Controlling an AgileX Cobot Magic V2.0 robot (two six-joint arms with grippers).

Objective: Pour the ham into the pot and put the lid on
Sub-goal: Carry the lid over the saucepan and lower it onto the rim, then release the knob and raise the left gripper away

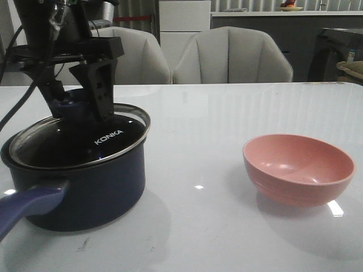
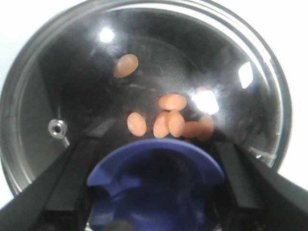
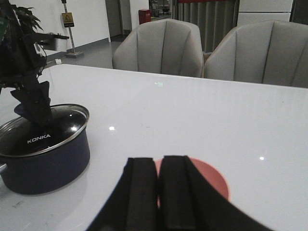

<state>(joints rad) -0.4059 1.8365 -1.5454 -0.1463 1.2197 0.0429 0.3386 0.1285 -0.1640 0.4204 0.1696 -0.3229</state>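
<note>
Ham (image 2: 169, 120): you see about seven small orange-red pieces lying on the black floor of the pot, viewed through the glass; glare blurs the ones on one side, and the knob may hide more.
Lid (image 1: 85, 139): glass with a metal rim and white KONKA lettering, seated on the pot; you can make out a small steam vent (image 2: 57, 128) near its rim.
Knob (image 2: 156, 185): purple-blue cup shape at the lid's centre; its lower part is cut off in the left wrist view.
Pot (image 1: 91, 190): dark navy, near the bench's left edge toward the front; its purple-blue handle (image 1: 28, 207) runs off the front-left corner and is cut off.
Left gripper (image 1: 76, 102): directly over the lid, one finger on each side of the knob; you cannot tell whether the fingers press on it or only flank it, as the contact points are hidden.
Right gripper (image 3: 159, 192): fingers together with only a thin slit between, holding nothing, on the near side of the pink bowl; not seen in the front view.
Pink bowl (image 1: 299, 168): upright near the bench's right edge, well apart from the pot; its inside looks bare, and it is largely hidden behind the fingers in the right wrist view.
Bench (image 1: 204, 130): white and glossy, with light reflections.
Chairs (image 1: 232, 56): two pale ones beyond the far edge.
</note>
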